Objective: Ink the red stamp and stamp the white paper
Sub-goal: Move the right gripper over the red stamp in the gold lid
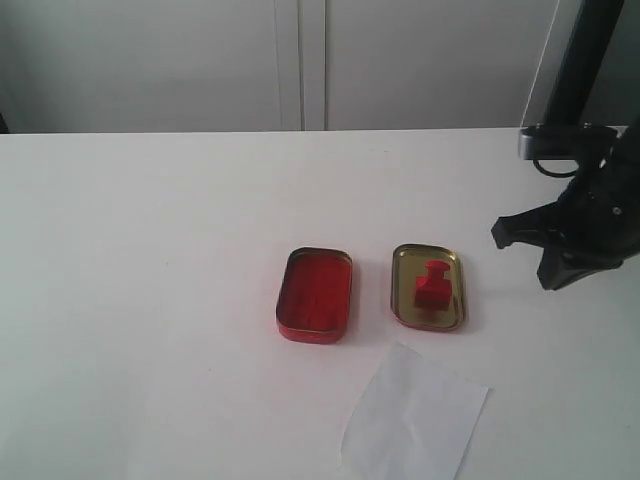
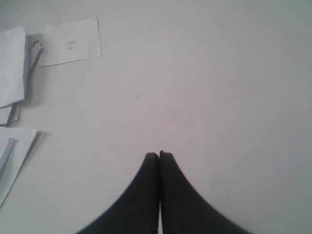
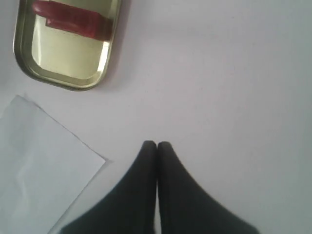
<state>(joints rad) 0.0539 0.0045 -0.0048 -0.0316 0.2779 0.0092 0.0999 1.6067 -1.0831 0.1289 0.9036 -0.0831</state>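
The red stamp [image 1: 431,288] rests inside the gold tin [image 1: 397,285], right of centre on the worktop [image 1: 150,300] and toward its near edge. The red ink tin [image 1: 314,294] is just beside it and the white paper [image 1: 415,420] lies at the near edge. I reckon they are grouped to keep my moves short. My right fingers [image 3: 148,156] hover pressed together near the gold tin. My left fingers [image 2: 151,165], likewise pressed together, hang elsewhere over bare worktop.
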